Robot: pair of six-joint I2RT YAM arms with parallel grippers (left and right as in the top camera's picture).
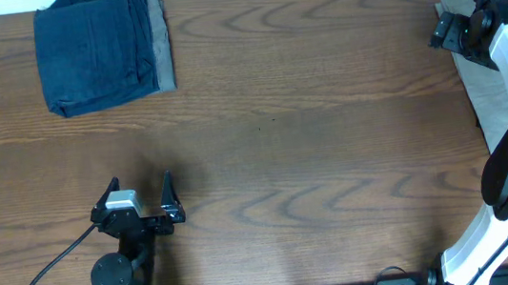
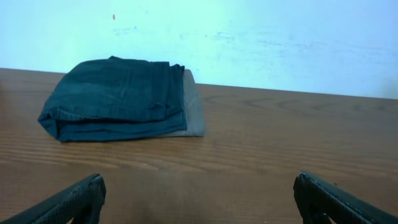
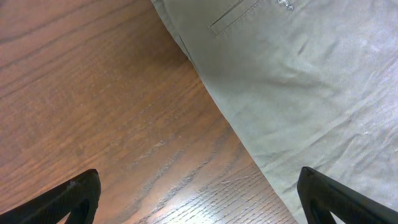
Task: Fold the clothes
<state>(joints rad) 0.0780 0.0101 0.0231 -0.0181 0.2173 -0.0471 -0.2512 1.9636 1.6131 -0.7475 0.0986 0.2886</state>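
Folded navy shorts, longer axis across your table. Only right wrist shows the pocket slit on pale shorts. Both agape, empty: left gripper, right gripper.

Soft, even light falls from above on the brown wood-grain table, leaving only a faint shadow around my left gripper, a pale sheen on the boards under my right wrist camera, and my black fingertips blurred at the near edge.

Overhead above; left wrist shares navy shorts.
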